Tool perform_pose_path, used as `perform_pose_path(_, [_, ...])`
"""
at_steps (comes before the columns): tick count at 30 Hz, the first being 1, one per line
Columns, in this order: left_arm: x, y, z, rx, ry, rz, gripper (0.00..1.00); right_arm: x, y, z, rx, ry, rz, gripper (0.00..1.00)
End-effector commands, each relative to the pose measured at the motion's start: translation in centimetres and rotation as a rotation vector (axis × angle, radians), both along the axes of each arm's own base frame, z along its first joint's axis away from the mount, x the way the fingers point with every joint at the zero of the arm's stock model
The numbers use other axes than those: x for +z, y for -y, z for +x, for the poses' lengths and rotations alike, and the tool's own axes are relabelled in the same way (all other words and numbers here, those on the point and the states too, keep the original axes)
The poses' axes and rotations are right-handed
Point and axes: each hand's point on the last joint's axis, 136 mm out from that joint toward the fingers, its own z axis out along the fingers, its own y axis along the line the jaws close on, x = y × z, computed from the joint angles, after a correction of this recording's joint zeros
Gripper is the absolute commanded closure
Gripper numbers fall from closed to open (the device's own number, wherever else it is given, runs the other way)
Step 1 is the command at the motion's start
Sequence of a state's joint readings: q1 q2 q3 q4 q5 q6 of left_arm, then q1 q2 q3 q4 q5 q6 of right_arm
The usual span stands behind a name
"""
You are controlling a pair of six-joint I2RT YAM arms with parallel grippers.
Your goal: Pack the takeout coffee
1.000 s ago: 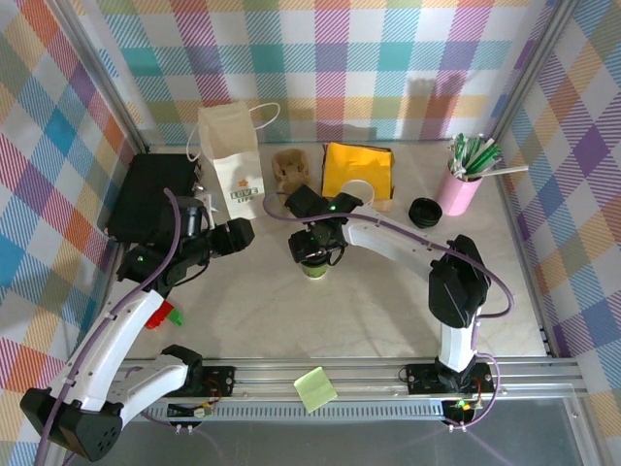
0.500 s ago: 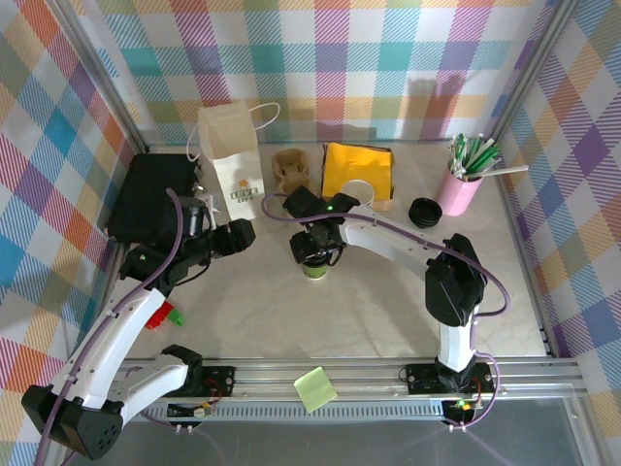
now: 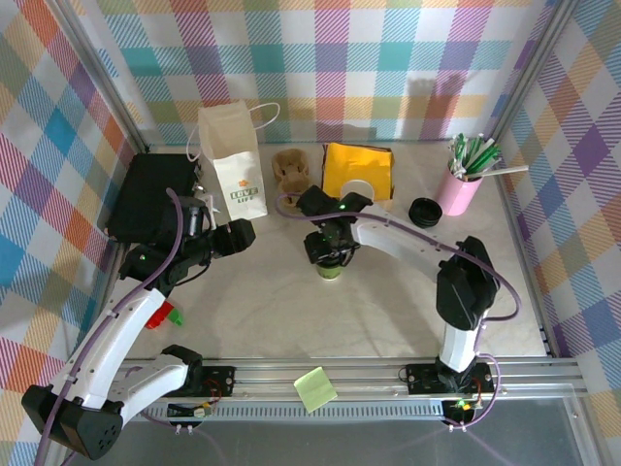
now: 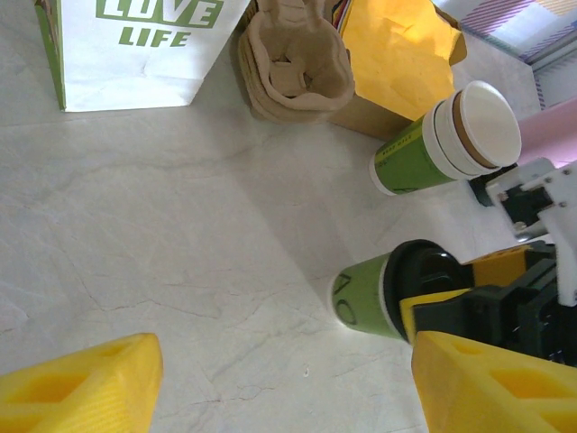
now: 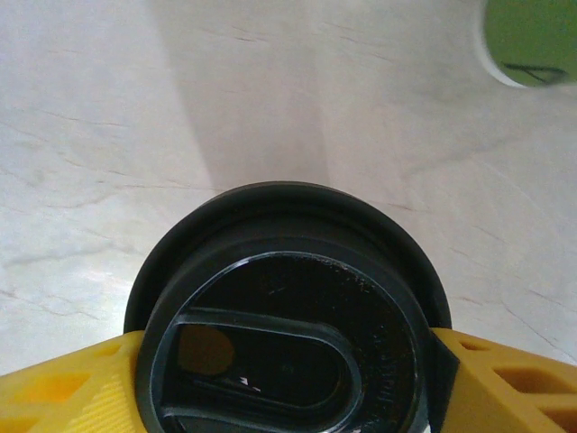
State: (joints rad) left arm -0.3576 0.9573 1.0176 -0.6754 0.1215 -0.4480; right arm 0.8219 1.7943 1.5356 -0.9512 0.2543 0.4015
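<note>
The takeout coffee (image 3: 330, 271), a white cup with a green band and a black lid, is upright near the table's middle. My right gripper (image 3: 328, 254) is shut on it from above, a yellow finger (image 5: 63, 383) pressed against each side of the lid (image 5: 288, 298). The left wrist view shows the cup's green band (image 4: 365, 293) with the right gripper (image 4: 487, 311) over its top. My left gripper (image 3: 238, 236) stays open to the cup's left, nothing between its fingers (image 4: 81, 383). Whether the cup's base touches the table I cannot tell.
A white paper bag (image 3: 233, 160) stands at the back left, beside a brown cardboard carrier (image 3: 289, 167) and yellow paper (image 3: 357, 165). Stacked cups (image 4: 442, 140) lie behind the coffee. A loose black lid (image 3: 424, 211) and pink straw cup (image 3: 461, 184) are right, a black box (image 3: 150, 194) left.
My right gripper has carried the takeout coffee a little to the right. The left arm has not moved.
</note>
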Motion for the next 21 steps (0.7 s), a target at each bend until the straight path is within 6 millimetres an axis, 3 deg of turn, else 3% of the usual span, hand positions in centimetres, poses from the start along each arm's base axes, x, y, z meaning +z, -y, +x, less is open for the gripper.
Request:
perform_pose_path(1, [1.0, 0.1, 0.1, -0.006, 0.024, -0.017, 0.27, 0.7, 3.6, 0.0, -0.04, 0.004, -0.033, 0.27])
perform_pose_path(21, [2.0, 0.2, 0.1, -0.009, 0.036, -0.027, 0.27, -0.5, 18.8, 2.0, -0.357, 0.035, -0.04, 0.27])
